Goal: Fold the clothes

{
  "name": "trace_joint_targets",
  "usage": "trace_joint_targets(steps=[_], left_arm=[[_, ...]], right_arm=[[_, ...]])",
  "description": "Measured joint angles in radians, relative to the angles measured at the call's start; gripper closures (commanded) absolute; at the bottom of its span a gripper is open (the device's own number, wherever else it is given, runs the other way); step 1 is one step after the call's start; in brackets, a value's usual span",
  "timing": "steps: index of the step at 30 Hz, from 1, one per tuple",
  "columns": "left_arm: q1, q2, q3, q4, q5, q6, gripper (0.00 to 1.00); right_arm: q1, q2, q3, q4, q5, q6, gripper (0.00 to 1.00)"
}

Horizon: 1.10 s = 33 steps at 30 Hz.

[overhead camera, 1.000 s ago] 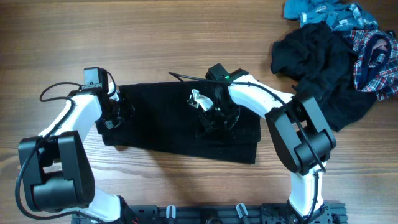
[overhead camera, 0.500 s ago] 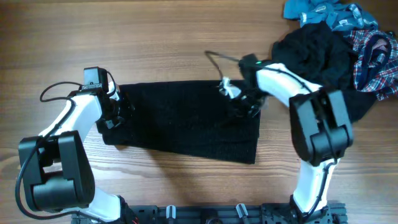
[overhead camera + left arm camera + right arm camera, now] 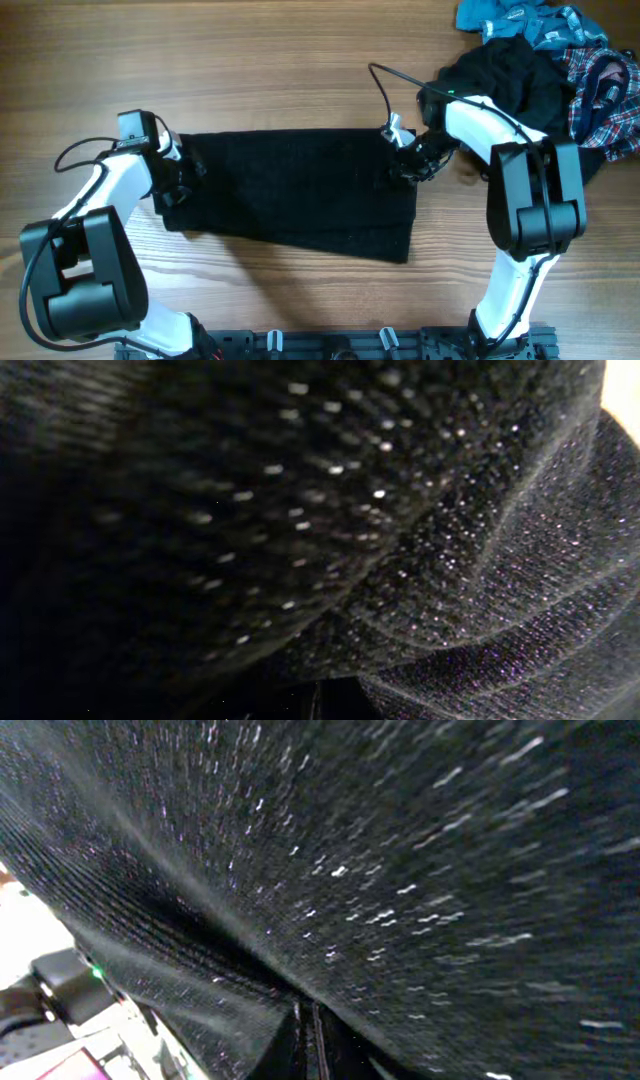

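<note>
A black garment lies spread flat on the wooden table, folded into a wide rectangle. My left gripper is shut on its left edge. My right gripper is shut on its upper right corner. Black fabric fills the left wrist view and the right wrist view, pressed close to the fingers, which are mostly hidden.
A pile of clothes sits at the back right: a black piece, a plaid shirt and a blue piece. The table's front edge with the arm mounts lies just below the garment.
My right gripper has swept from the garment's middle to its right edge, drawing the fabric out flat. My left gripper shifted slightly left, still on the left edge.
</note>
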Motion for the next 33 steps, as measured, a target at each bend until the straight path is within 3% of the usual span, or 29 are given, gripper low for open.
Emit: trace_joint_targets(steps=[9, 11, 13, 20, 33], left_arm=[[0.024, 0.005, -0.002, 0.079, -0.016, 0.000, 0.94], [0.025, 0.006, -0.002, 0.097, -0.020, 0.000, 0.93], [0.025, 0.007, -0.003, 0.126, -0.032, 0.000, 0.92], [0.026, 0.012, -0.005, 0.201, -0.055, 0.000, 0.91], [0.053, 0.021, -0.007, 0.305, -0.077, -0.007, 0.90]], right_arm=[[-0.053, -0.074, 0.022, 0.045, -0.130, 0.018, 0.60], [-0.081, -0.134, 0.027, 0.051, -0.132, 0.045, 0.47], [-0.111, -0.186, 0.037, 0.049, -0.129, 0.064, 0.43], [-0.141, -0.218, 0.032, 0.037, -0.081, 0.108, 0.40], [-0.139, -0.218, -0.175, 0.211, -0.033, 0.253, 0.40]])
